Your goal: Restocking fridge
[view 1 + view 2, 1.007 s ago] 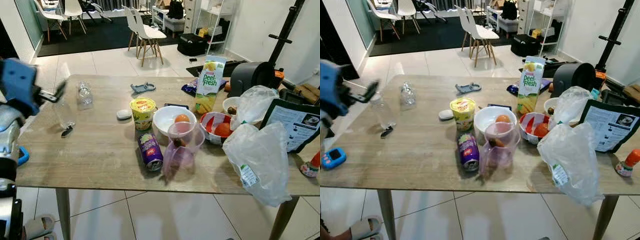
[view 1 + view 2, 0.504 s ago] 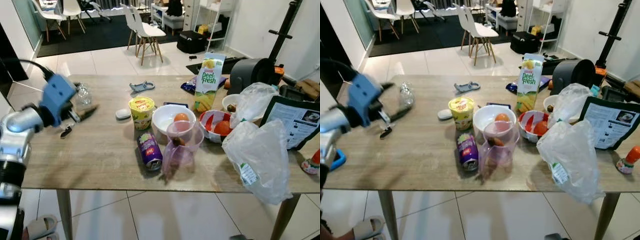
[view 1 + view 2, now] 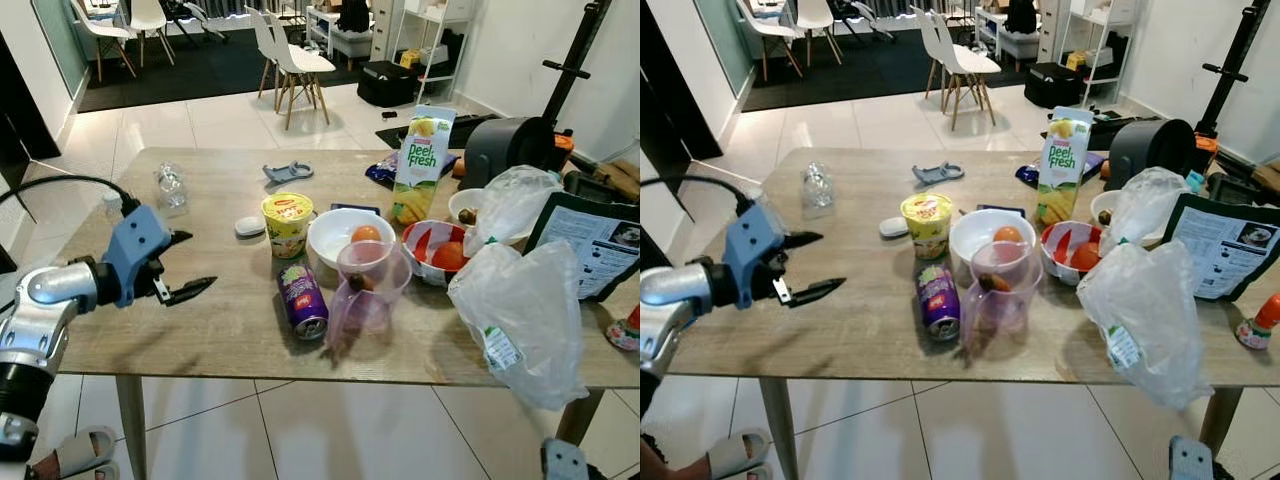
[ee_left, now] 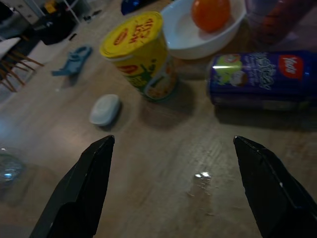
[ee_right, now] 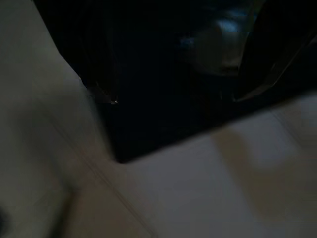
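While its 2 fingers gape wide and empty, the left gripper [image 3: 195, 266] hovers over the table [image 3: 210, 320], near the left edge. Well apart to its right, the purple can [image 3: 303, 300] lies beside the yellow cup [image 3: 286, 223].

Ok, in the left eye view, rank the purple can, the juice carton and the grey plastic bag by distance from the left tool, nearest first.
From the left tool:
1. Purple can, lying on its side mid-table.
2. Juice carton, upright toward the far edge.
3. Grey plastic bag, at the right near edge.
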Motion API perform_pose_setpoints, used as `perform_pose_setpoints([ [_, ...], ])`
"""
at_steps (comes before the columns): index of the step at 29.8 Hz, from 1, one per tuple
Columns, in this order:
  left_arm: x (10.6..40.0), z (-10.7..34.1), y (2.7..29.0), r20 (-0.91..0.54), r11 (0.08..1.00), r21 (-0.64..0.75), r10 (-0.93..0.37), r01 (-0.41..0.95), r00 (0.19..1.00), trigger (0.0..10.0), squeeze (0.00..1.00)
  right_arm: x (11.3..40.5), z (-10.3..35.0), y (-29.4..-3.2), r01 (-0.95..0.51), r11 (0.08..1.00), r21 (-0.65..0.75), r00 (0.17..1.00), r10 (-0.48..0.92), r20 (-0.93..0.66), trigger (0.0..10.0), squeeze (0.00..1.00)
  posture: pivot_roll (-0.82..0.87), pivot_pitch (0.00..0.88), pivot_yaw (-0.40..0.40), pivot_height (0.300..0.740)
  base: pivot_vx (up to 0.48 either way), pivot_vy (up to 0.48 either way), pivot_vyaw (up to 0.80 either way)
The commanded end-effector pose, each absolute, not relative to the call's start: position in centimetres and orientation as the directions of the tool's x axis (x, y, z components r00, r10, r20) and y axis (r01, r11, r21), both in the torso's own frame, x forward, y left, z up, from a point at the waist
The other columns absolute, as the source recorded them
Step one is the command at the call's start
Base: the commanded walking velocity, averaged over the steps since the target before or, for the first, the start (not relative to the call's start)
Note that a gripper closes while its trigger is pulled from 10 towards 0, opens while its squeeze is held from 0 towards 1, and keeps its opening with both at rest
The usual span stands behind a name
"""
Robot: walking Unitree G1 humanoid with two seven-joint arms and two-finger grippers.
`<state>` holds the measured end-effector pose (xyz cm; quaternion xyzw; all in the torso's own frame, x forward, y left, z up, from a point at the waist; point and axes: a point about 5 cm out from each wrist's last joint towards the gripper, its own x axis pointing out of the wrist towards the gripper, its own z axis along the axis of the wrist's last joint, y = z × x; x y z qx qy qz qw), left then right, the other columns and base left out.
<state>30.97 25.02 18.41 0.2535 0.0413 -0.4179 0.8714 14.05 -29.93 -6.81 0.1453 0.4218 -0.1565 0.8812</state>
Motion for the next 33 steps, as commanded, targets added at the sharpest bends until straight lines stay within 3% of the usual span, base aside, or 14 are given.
perform_pose_setpoints([
  [1,30.7,18.0,24.8,-0.290,0.519,0.390,-0.715,0.761,0.636,10.0,0.00,14.2,-6.4,-29.8,0.324,0.916,0.236,0.660,-0.040,-0.751,10.0,0.00,0.10,0.000,0.015,0.740,0.000,0.000,0.00],
  [2,30.7,18.0,24.8,-0.290,0.519,0.390,-0.715,0.761,0.636,10.0,0.00,14.2,-6.4,-29.8,0.324,0.916,0.236,0.660,-0.040,-0.751,10.0,0.00,0.10,0.000,0.015,0.740,0.000,0.000,0.00],
  [6,30.6,17.6,25.2,-0.302,0.541,0.381,-0.694,0.750,0.654,10.0,0.00,14.0,-5.7,-29.6,0.133,0.904,0.406,0.707,0.200,-0.679,10.0,0.00,0.10,0.000,0.013,0.740,0.000,0.000,0.00],
  [8,30.6,17.5,25.3,-0.304,0.545,0.382,-0.689,0.747,0.658,10.0,0.00,14.1,-5.5,-29.6,0.106,0.895,0.433,0.713,0.234,-0.660,10.0,0.00,0.10,0.000,0.013,0.740,0.000,0.000,0.00],
  [13,30.5,16.6,25.3,-0.270,0.601,0.338,-0.676,0.725,0.686,10.0,0.00,14.3,-3.2,-29.2,-0.259,0.761,0.595,0.655,0.591,-0.471,10.0,0.00,0.09,0.000,0.015,0.740,0.000,0.000,0.00],
  [26,29.4,13.1,25.1,-0.284,0.654,0.213,-0.670,0.726,0.686,10.0,0.00,18.5,3.6,-29.2,-0.603,0.580,0.548,0.584,0.789,-0.192,10.0,0.00,0.09,0.002,0.015,0.740,0.000,0.000,0.00],
  [33,29.3,12.3,24.9,-0.289,0.662,0.192,-0.667,0.724,0.686,10.0,0.00,19.6,5.8,-28.8,-0.678,0.538,0.501,0.558,0.820,-0.125,10.0,0.00,0.09,0.003,0.014,0.740,0.000,0.000,0.00],
])
